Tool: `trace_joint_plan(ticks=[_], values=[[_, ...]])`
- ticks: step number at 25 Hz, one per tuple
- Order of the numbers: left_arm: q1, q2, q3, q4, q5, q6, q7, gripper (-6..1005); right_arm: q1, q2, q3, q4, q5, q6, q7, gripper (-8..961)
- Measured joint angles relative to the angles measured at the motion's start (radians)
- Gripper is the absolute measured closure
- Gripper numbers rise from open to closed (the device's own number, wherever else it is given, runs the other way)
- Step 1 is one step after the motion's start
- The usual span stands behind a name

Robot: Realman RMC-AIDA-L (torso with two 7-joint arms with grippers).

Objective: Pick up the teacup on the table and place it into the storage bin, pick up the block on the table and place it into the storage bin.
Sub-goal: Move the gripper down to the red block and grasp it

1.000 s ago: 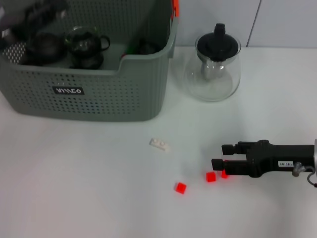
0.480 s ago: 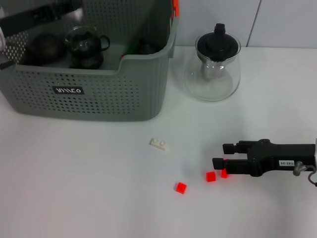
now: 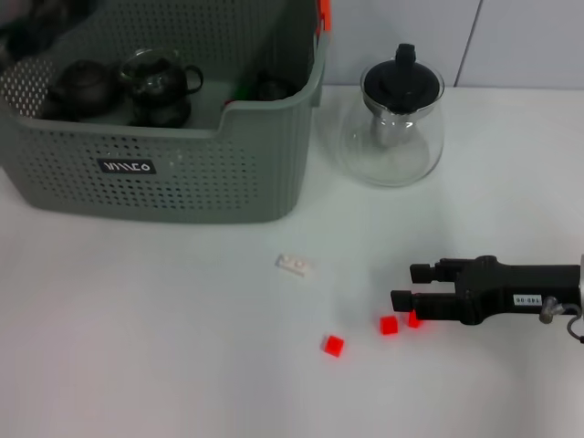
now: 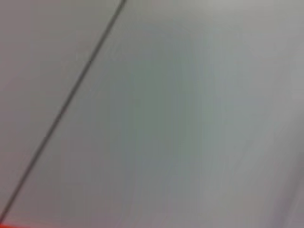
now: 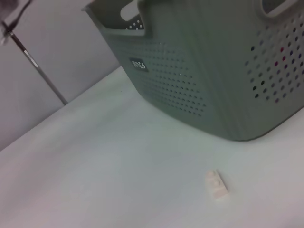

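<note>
A white table [image 3: 137,365] fills the near and middle ground, evenly lit, with soft shadows. Behind its far edge stands a pale grey wall [image 3: 529,36] of flat panels, a thin dark seam [image 3: 469,41] running up it at far right.

The storage bin [image 5: 199,71] fills the upper right of the right wrist view, a grey-green basket with perforated walls, a dipped rim, and a small black label [image 5: 138,64] with white lettering on one wall. It stands on the white desk [image 5: 95,161]. A small white block [image 5: 216,184] with studs on top lies flat on the desk near the bin's corner, apart from it, and a thin dark line [image 5: 38,71] runs across the pale wall behind.
</note>
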Motion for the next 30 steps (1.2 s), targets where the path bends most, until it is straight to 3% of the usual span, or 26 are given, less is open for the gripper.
trace_joint_plan(ticks=[3,7,9,11,17,21,25,26,30], values=[[0.062,-0.019,-0.033,-0.039,0.016,0.143,0.173,200,0.0,0.001,0.0,0.0,0.001,0.0,-0.002,215],[0.161,-0.066,-0.007,-0.061,0.213,0.318,0.509,156,0.001,0.002,0.0,0.0,0.002,0.0,-0.003,217],[0.191,-0.087,0.014,-0.058,0.325,0.337,0.61,156,0.002,0.002,0.0,0.0,0.002,-0.002,-0.007,217],[0.202,-0.094,0.023,-0.059,0.399,0.329,0.63,157,0.001,0.002,-0.002,-0.001,0.002,-0.028,-0.027,217],[0.207,-0.097,0.005,-0.088,0.465,0.306,0.629,157,0.022,-0.012,-0.011,-0.049,-0.077,-0.156,-0.055,216],[0.21,-0.096,0.009,-0.09,0.473,0.31,0.624,158,0.057,-0.022,-0.011,-0.183,-0.175,-0.127,0.2,216],[0.219,-0.097,0.008,-0.091,0.505,0.316,0.625,158,0.145,-0.015,-0.046,-0.344,-0.325,-0.161,0.474,216],[0.22,-0.098,0.008,-0.091,0.509,0.316,0.625,158,0.145,-0.015,-0.046,-0.344,-0.325,-0.161,0.474,216],[0.223,-0.1,0.005,-0.093,0.516,0.312,0.624,158,0.257,-0.013,-0.103,-0.372,-0.466,-0.224,0.609,215]])
